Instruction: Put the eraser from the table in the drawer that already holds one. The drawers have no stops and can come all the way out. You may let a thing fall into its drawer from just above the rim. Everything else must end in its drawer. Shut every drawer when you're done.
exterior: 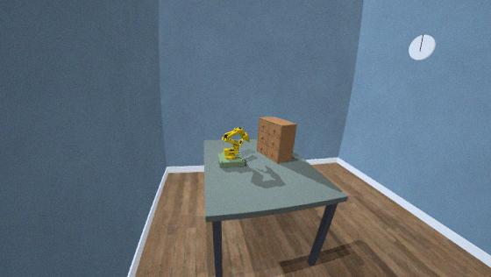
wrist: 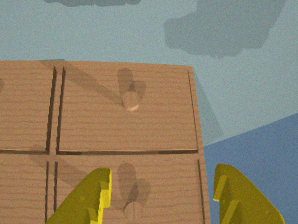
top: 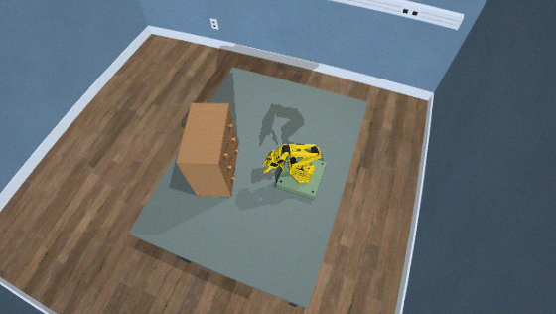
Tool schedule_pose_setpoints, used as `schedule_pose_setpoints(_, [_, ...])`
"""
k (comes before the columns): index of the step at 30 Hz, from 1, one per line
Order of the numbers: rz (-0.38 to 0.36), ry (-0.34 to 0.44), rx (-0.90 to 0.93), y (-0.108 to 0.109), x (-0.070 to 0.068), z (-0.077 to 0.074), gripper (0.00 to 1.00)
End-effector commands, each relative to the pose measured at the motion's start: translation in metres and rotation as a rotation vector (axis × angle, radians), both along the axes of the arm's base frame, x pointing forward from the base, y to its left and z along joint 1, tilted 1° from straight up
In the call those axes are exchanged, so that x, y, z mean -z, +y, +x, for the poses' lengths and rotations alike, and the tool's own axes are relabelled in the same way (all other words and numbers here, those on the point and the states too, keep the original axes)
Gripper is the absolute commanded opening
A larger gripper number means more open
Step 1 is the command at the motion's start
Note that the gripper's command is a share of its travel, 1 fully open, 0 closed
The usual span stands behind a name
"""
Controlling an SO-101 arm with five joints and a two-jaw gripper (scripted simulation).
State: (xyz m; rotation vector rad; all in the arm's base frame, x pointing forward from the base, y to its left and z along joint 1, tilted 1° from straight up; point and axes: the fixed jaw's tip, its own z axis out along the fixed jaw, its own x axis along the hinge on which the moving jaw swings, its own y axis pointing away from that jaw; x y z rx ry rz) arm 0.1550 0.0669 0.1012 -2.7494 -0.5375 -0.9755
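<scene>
- We see the brown cabinet (top: 208, 134) (exterior: 286, 142) (wrist: 90, 125) on the surface (top: 258, 238) (exterior: 263, 202) (wrist: 100, 30), at nine o'clock from the yellow arm (top: 303, 172) (exterior: 231, 153) in the top view
- We find the tool (top: 264, 167) (exterior: 249, 141) (wrist: 164, 170) raised before the drawer fronts and well apart from them; its fingers stand partly spread, released, with nothing between them
- We cannot locate the eraser in any view, so we cannot tell whether it lies hidden on the surface or already in a drawer
- We note that the visible drawer fronts look closed; in the wrist view, one round knob (wrist: 131, 101) sits at eleven o'clock from the fingers, with a lower knob (wrist: 132, 211) at seven o'clock
- We judge the step in hand to be either a search before opening or a withdrawal after shutting; these views do not decide which
- We would next confirm the eraser's place; should a drawer need opening, we would align the fingers around its knob and draw gently, there being no stops
</scene>
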Motion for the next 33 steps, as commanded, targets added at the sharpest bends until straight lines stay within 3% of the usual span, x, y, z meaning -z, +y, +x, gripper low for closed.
schedule_pose_setpoints(1, [0.059, 0.013, 0.064, 0.0005, -0.0031, -0.0008, 0.21])
schedule_pose_setpoints(33, [0.456, 0.203, 0.608, -0.0020, -0.0001, -0.0036, 0.21])
